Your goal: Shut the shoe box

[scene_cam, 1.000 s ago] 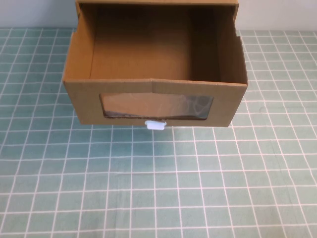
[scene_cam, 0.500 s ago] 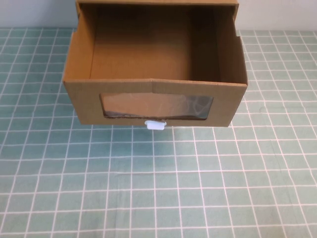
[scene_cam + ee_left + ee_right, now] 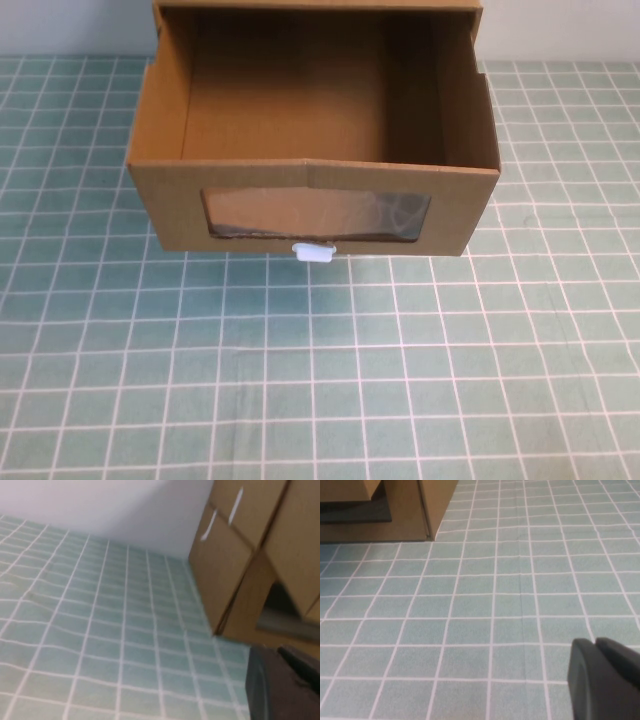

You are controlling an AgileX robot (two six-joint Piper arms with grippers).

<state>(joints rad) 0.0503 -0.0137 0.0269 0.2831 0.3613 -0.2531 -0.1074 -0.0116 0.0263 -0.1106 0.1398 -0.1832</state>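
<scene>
Very little of the robot shows. In the high view neither arm nor tool appears at all. In the left wrist view, the left tool point(image 3: 285, 685) fills the lower right corner of the frame as a dark, nearly black block with a matt surface; a rounded outer edge runs down its left side, and a thin dark seam divides it into two parts. In the right wrist view, the right tool point(image 3: 605, 680) sits likewise in the lower right corner: black, smooth, with rounded upper corners and a narrow groove splitting it into two lobes. No cables, screws or markings can be made out.
</scene>
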